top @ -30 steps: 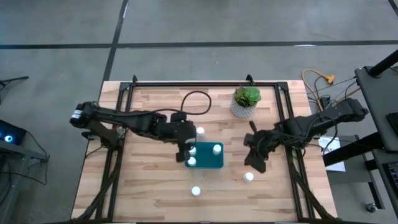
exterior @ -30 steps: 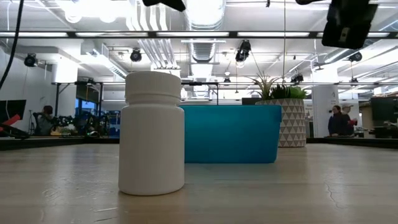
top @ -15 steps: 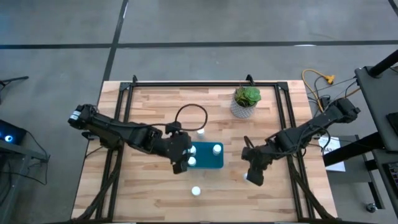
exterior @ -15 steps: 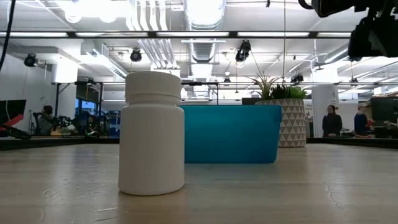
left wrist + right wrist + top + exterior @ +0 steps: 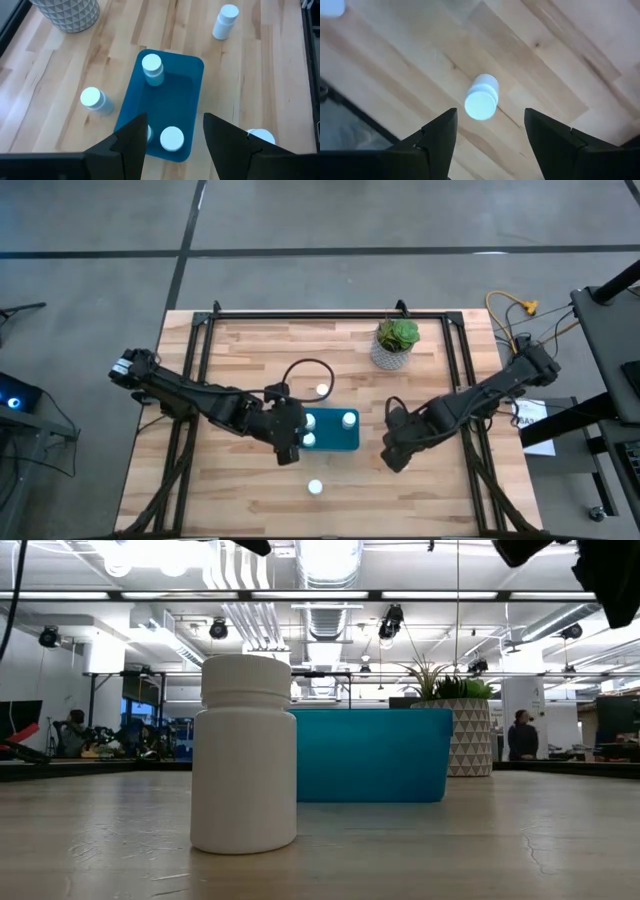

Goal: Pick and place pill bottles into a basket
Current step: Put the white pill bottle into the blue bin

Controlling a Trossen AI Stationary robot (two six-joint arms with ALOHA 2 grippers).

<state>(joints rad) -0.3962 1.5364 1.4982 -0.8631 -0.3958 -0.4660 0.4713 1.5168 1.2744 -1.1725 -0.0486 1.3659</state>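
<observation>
Left gripper (image 5: 288, 442) hovers just beside the basket's left end, its two dark fingers (image 5: 131, 142) spread apart with nothing between them; from its wrist camera the teal basket (image 5: 187, 87) lies straight ahead. Three pill bottles show in that basket: one (image 5: 152, 68) at the end toward the plant pot, and two at the near end, of which one (image 5: 172, 138) shows its cap fully and the other (image 5: 148, 132) is partly hidden behind a finger.

On the wooden table (image 5: 240, 350), another bottle (image 5: 322, 390) stands just beyond the basket's far long side, toward the back edge. A further bottle (image 5: 315, 486) stands alone near the front edge, and in the low view it fills the foreground (image 5: 245, 753) with the basket (image 5: 370, 755) behind it. A white patterned plant pot (image 5: 392, 352) with a green plant sits toward the back edge, right of centre.

To the right of the basket, the right gripper (image 5: 395, 455) hangs low over the table with its fingers (image 5: 437, 135) set wide, a bottle (image 5: 482, 97) standing on the wood between them, not gripped.
</observation>
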